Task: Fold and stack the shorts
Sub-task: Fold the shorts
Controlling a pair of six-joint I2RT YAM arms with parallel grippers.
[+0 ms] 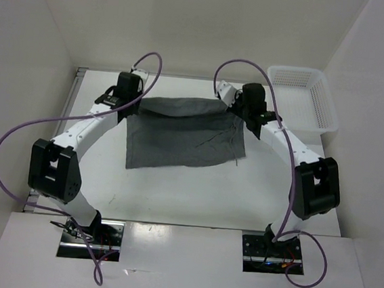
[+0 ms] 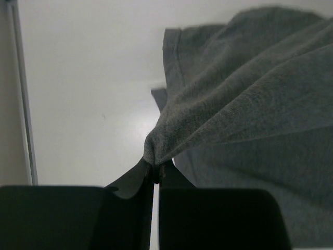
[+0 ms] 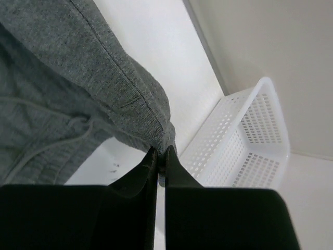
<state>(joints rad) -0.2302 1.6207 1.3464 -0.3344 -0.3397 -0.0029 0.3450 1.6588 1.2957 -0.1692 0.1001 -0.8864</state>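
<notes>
Both claws are closed on cloth. The left claw [image 2: 155,174] pinches a bunched corner of the shorts [image 1: 179,139], and the right claw [image 3: 162,159] pinches the waistband edge. The single pair of grey shorts stretches between them, far edge raised and near part on the white counter [image 1: 193,198]. One white mesh basket [image 1: 299,93] sits at the far right, apart from the shorts.

Open table [image 1: 193,198] along near edge, shorts [image 1: 179,139] across the middle, white basket [image 1: 298,100] in far right corner, walls [image 1: 27,87] either side
</notes>
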